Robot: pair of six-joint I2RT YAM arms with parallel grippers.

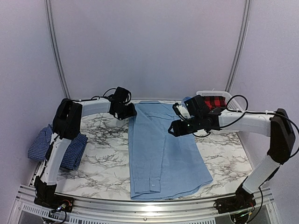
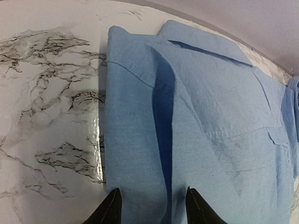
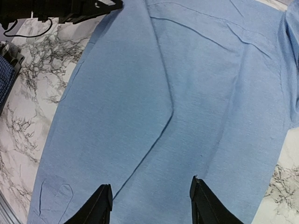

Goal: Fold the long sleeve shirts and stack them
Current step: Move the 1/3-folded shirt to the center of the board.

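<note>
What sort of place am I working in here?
Most likely a lab test booth rather than a home: plain pale walls with metal rails, a marble-patterned table edged by an aluminium frame, and a light blue shirt laid out flat for folding.

A robotics lab cell: plain pale walls (image 1: 149, 46) and metal frame rods (image 1: 55, 51) enclose a marble-patterned desk (image 1: 107, 154); its near aluminium rail (image 1: 140, 205) carries the left arm (image 1: 56, 149) and right arm (image 1: 252, 120).
</note>
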